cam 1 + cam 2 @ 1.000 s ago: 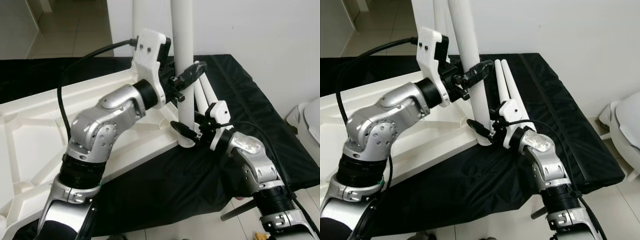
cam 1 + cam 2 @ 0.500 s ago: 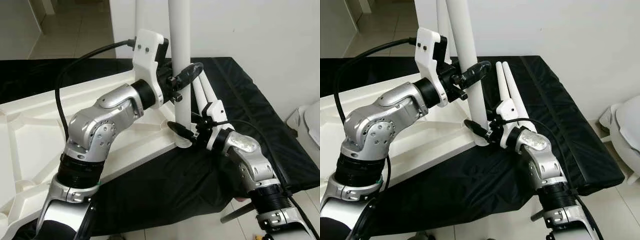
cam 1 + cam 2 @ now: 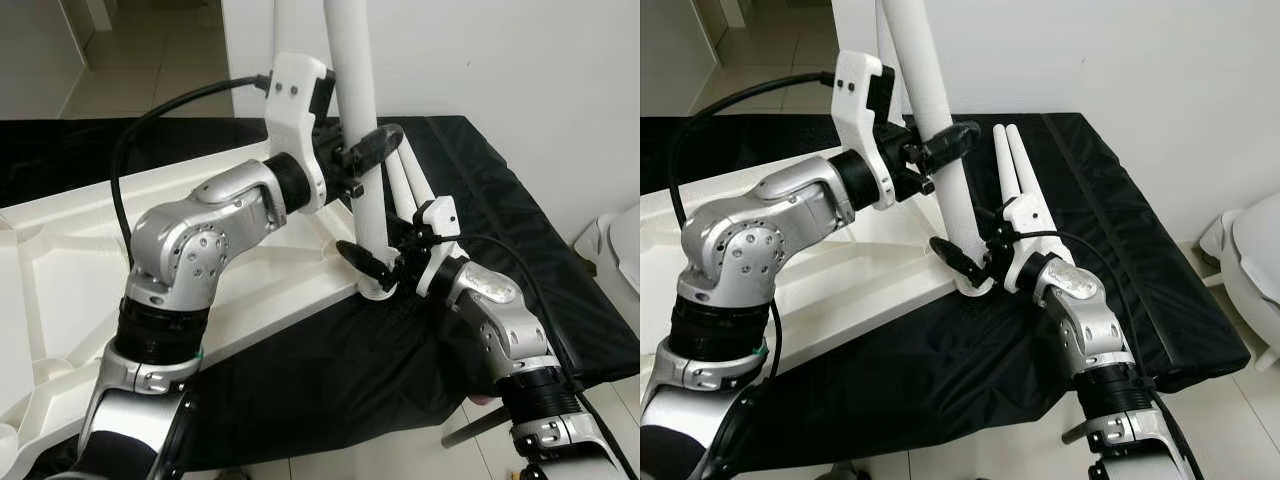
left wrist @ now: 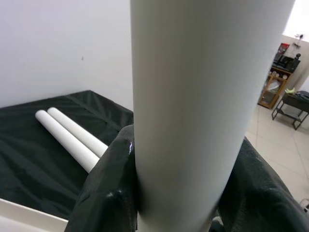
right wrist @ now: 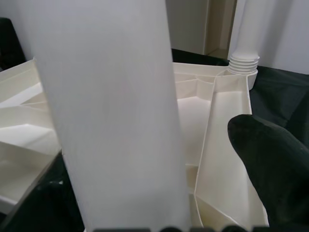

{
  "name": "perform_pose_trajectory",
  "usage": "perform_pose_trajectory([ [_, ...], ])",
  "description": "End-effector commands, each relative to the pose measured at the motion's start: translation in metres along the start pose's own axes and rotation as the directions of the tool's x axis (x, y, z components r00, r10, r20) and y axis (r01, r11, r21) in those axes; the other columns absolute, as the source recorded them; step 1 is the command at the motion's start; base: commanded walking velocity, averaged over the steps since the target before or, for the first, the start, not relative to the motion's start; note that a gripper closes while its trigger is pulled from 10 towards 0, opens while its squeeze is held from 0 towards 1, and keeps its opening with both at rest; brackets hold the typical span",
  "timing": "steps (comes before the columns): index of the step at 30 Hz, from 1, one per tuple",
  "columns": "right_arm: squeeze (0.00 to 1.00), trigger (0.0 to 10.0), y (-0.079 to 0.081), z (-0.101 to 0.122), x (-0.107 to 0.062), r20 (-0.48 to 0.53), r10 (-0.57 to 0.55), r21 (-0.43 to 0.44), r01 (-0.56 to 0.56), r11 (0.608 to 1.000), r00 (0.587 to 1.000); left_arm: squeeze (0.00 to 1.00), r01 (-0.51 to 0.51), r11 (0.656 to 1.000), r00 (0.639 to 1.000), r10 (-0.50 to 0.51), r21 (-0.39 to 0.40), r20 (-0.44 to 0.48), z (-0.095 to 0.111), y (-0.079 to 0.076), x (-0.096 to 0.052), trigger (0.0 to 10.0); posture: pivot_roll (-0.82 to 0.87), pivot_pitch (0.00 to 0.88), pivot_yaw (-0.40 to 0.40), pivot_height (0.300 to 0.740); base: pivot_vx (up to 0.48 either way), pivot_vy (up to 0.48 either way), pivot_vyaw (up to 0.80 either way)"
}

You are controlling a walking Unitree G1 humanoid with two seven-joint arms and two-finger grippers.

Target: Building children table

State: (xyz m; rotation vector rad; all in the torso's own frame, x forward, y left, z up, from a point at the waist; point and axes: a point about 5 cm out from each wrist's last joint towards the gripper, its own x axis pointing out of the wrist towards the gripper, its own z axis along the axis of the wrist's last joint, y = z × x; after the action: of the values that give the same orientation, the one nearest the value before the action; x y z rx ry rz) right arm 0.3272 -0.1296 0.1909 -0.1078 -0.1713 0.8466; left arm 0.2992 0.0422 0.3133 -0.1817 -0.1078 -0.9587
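corner of the upturned white plastic tabletop [image 3: 90, 260] is where the work is: a smooth round white table leg [image 3: 358, 130] stands there, tilted a little, with its foot at the corner socket [image 3: 372, 290] just beside the tabletop's outer edge. the left gripper [image 3: 362, 152] is clamped on the leg high on the shaft; in the left wrist view its glossy black fingers [image 4: 108, 188] press on both sides of the tube. the right gripper [image 3: 372, 262] is low, at the foot of the leg, one black finger [image 5: 273, 164] beside the tube; i think it is still open around the leg, but the second finger is hidden, so i cannot tell for sure.

the tabletop's underside is ribbed, with raised straight ridges. it lies on a black, slightly wrinkled cloth [image 3: 500, 220]. past the corner the cloth is free until two spare legs [image 3: 1012, 165], which lie side by side, touching, behind the right gripper. another leg [image 5: 245, 34] already stands in a far corner, with a ribbed collar at its base. a white wall [image 3: 520, 70] is close behind, tiled floor [image 3: 150, 50] to the left.
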Motion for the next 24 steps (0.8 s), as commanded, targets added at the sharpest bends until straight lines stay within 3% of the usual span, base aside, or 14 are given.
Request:
perform_pose_trajectory([
  [1, 1.00, 10.0, -0.007, 0.010, 0.000, 0.037, -0.049, -0.002, 0.049, 0.999, 0.998, 0.00, 0.029, 0.999, 0.999, -0.030, -0.015, -0.046, -0.003, -0.006, 0.004, 10.0, 0.02, 0.054, -0.044, 0.740, 0.000, 0.000, 0.00],
  [6, 1.00, 10.0, -0.008, 0.014, 0.004, 0.050, -0.104, -0.025, 0.105, 0.994, 0.993, 0.00, -0.005, 1.000, 0.997, 0.006, 0.004, -0.073, -0.001, -0.005, 0.008, 10.0, 0.02, 0.065, -0.042, 0.740, 0.000, 0.000, 0.00],
  [7, 0.00, 10.0, -0.008, 0.015, 0.007, 0.045, -0.124, -0.030, 0.125, 0.992, 0.991, 0.00, -0.028, 1.000, 0.997, 0.029, 0.015, -0.078, 0.001, -0.004, 0.010, 10.0, 0.02, 0.073, -0.037, 0.740, 0.000, 0.000, 0.00],
  [11, 0.00, 10.0, -0.007, 0.016, 0.010, 0.045, -0.135, -0.032, 0.137, 0.990, 0.990, 0.00, -0.045, 0.999, 0.996, 0.046, 0.021, -0.080, 0.002, -0.003, 0.012, 10.0, 0.02, 0.080, -0.035, 0.740, 0.000, 0.000, 0.00],
  [15, 0.00, 10.0, 0.005, 0.019, 0.026, 0.030, -0.174, -0.018, 0.175, 0.984, 0.984, 0.00, -0.204, 0.973, 0.969, 0.216, 0.110, -0.117, 0.008, 0.005, 0.022, 10.0, 0.02, 0.097, -0.032, 0.740, 0.000, 0.000, 0.00],
  [24, 0.00, 10.0, 0.016, 0.024, 0.043, 0.049, -0.265, 0.004, 0.265, 0.964, 0.963, 0.00, -0.314, 0.938, 0.940, 0.329, 0.148, -0.089, 0.017, 0.014, 0.031, 10.0, 0.01, 0.100, -0.027, 0.740, 0.000, 0.000, 0.00],
])
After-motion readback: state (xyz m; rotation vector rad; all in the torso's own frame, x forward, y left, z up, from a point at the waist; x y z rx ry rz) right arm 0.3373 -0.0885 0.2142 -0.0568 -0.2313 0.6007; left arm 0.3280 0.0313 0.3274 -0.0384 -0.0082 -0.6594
